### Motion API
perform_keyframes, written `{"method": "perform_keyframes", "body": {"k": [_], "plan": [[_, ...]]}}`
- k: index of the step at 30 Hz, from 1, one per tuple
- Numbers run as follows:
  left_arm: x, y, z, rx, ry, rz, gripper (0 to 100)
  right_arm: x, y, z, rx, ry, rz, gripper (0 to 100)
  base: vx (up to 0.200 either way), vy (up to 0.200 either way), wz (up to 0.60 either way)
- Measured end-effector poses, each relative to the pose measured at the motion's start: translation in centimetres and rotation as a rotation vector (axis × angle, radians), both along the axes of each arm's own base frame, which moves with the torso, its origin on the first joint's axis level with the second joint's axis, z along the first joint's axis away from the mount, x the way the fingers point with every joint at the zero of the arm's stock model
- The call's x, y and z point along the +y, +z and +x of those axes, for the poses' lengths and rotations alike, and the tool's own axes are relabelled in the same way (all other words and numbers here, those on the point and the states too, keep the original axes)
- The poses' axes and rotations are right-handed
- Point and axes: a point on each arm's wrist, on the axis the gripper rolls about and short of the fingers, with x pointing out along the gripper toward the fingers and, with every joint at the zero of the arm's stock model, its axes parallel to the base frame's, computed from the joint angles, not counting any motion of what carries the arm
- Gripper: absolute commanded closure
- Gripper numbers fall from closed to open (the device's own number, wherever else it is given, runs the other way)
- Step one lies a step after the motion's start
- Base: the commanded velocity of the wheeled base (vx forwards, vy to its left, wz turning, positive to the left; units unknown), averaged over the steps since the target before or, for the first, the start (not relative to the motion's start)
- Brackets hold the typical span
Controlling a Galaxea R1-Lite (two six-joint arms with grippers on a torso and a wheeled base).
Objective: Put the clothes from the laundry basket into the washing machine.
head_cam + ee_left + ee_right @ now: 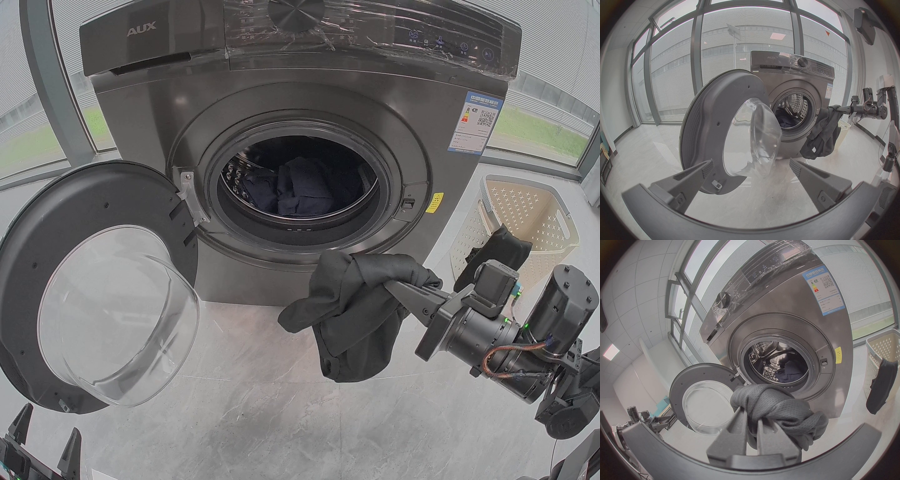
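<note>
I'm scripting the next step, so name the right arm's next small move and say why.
Probably carry the right gripper forward and up toward the drum opening: it is shut on the dark grey garment, which hangs in front of and below the opening, and the door stands swung open.

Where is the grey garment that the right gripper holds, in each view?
Head view: garment hangs centre-right, below the washer mouth.
Left wrist view: garment hangs far off, in front of the washer, beyond the door.
Right wrist view: garment bunched close up, before the washer mouth.
Shared landmark: the open door.
</note>
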Motion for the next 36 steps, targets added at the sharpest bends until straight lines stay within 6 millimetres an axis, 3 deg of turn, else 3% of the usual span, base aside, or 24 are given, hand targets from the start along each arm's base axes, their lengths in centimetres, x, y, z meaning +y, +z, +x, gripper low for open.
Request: {"method": "perform_keyframes", "body": {"k": [10, 16, 20, 25, 36], "plan": [[0.0, 0.3, 0.0, -0.031, -0.002, 0.0, 0, 0.9, -0.4, -0.1, -0.014, 0.006, -0.006, 100, 0.0, 0.0, 0.0], [-0.2, 3.8, -0.9, -0.163, -0.08, 0.005, 0, 1.9, 0.7, 0.1, -0.052, 0.049, 0.022, 100, 0.0, 0.0, 0.0], [-0.6, 5.8, -0.9, -0.17, -0.279, 0.016, 0, 2.8, 1.6, 0.4, -0.085, 0.079, 0.053, 100, 0.0, 0.0, 0.0], [-0.9, 7.4, 0.7, -0.07, -0.441, 0.013, 0, 3.7, 2.6, 0.9, -0.117, 0.099, 0.083, 100, 0.0, 0.0, 0.0], [-2.0, 9.9, 7.2, 0.137, -0.737, -0.011, 0, 5.2, 4.2, 2.6, -0.172, 0.095, 0.135, 100, 0.0, 0.0, 0.0]]}}
